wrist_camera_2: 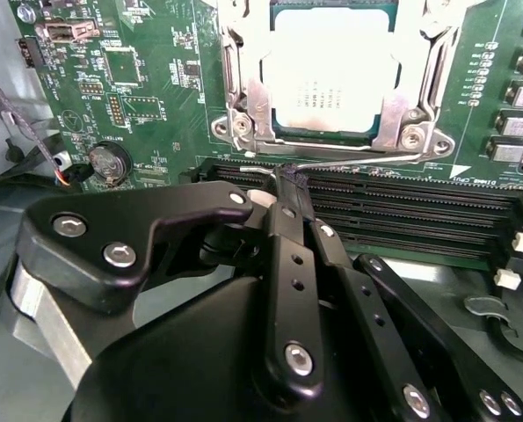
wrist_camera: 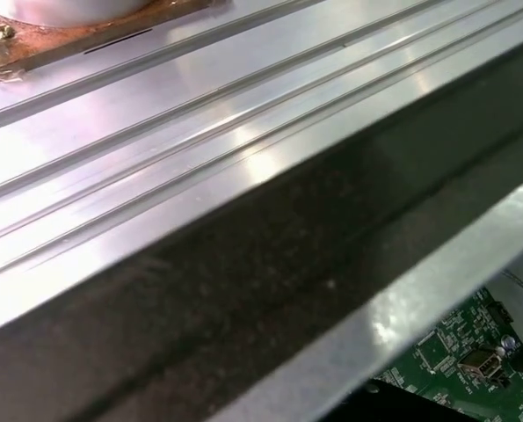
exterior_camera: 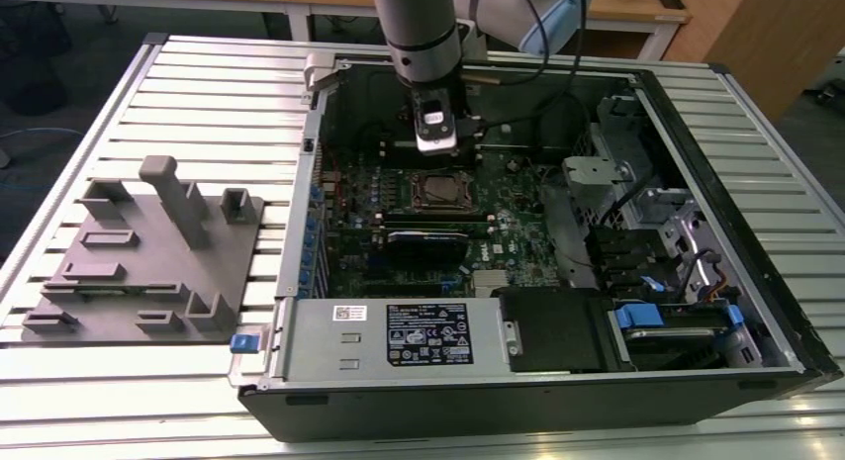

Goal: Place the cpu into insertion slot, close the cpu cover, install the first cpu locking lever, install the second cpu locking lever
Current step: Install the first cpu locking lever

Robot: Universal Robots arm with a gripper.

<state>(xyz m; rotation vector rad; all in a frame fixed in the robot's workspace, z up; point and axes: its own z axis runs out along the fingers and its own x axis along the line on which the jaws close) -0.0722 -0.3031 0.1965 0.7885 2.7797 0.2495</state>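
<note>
Inside open computer case (exterior_camera: 739, 232), on green circuit board (wrist_camera_2: 156, 105): cpu (wrist_camera_2: 331, 75) seated in insertion slot (exterior_camera: 442, 192) under lowered cpu cover (wrist_camera_2: 252, 97); gripper (wrist_camera_2: 289, 180) pinched shut on thin wire locking lever (wrist_camera_2: 358, 159), gripped for latching cover down.

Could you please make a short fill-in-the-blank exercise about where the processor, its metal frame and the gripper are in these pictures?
1. In the second wrist view, the cpu lies inside the ____ on the green board.
2. The cpu cover is ____ over the chip's edges.
3. The gripper has its fingers pressed ____, with the tips at a thin wire lever beside the socket.
4. In the exterior view, a grey fixture plate lies on the table at that view's ____.

Missing words: insertion slot; closed; together; left
</note>
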